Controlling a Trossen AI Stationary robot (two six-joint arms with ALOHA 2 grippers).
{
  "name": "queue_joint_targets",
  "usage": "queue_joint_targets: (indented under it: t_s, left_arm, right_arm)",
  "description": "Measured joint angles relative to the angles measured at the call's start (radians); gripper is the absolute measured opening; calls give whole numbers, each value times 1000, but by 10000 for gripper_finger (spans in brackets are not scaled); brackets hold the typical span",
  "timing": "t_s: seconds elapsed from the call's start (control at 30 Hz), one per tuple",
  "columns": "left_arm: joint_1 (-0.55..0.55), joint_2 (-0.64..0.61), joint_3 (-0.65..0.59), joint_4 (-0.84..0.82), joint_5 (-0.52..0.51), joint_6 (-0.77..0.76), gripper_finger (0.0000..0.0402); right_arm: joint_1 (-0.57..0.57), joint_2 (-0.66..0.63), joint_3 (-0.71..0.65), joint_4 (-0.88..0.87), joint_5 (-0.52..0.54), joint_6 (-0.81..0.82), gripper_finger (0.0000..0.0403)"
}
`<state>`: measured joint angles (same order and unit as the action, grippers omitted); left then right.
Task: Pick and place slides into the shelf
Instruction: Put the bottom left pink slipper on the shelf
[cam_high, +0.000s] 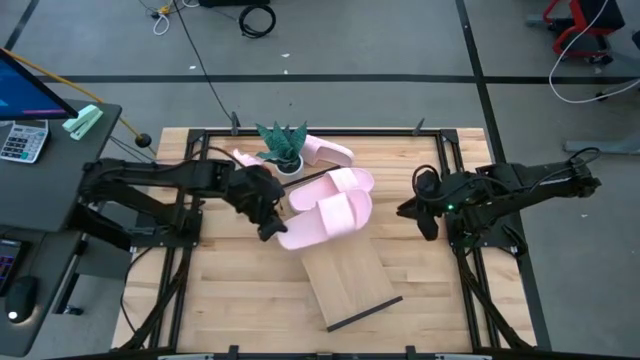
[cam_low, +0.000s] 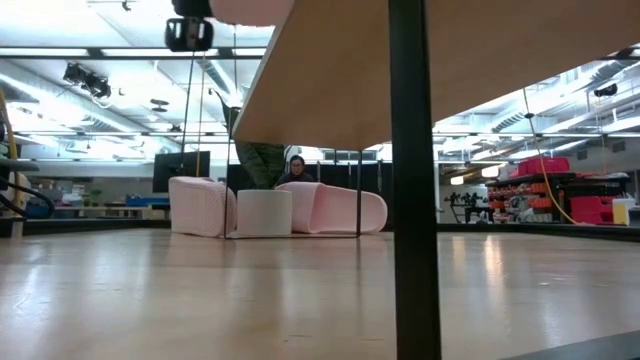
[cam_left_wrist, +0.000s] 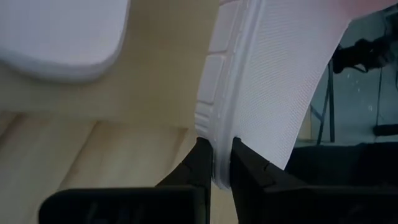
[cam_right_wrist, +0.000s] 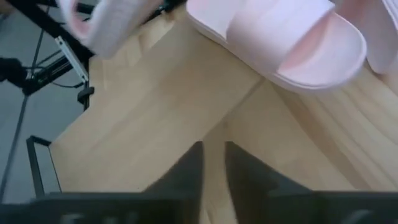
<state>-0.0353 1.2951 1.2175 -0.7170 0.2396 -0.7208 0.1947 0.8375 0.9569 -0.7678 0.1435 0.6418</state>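
While left gripper (cam_left_wrist: 216, 163) pinches a slide (cam_left_wrist: 273, 81), seemingly above shelf (cam_high: 350, 278).

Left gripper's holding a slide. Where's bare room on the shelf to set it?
The shelf is bare from the one slide on its far end down to the near black rail. Crowded: plant, left gripper.

Bright even overhead light, ceiling strip lamps glaring in low view, soft shadows, wrist views blurred close up

Two dark jointed arms, black cables
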Motion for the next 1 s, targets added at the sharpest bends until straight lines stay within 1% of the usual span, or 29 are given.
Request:
queue_joint_targets:
  t_s: [0.07, 0.1, 0.23, 0.37, 0.5, 0.67, 1.0]
  left_arm:
    - [10, 24, 0, 33, 12, 0, 37]
    - [15, 38, 0, 46, 21, -1, 37]
    - [29, 92, 0, 96, 30, -25, 37]
    - [36, 132, 1, 110, 58, -64, 36]
    - [41, 164, 0, 116, 87, -92, 36]
    - [44, 181, 1, 157, 91, -107, 36]
    - [85, 206, 2, 265, 86, -97, 36]
  right_arm:
    - [0, 0, 0, 10, -4, -31, 22]
    - [0, -1, 0, 22, -3, -51, 12]
    - [0, -1, 0, 88, -15, -109, 19]
    - [0, -1, 0, 133, -24, -153, 6]
    - [0, -1, 0, 136, -24, -166, 10]
    - [0, -1, 0, 137, -24, -172, 4]
    - [0, -1, 0, 145, -26, -174, 4]
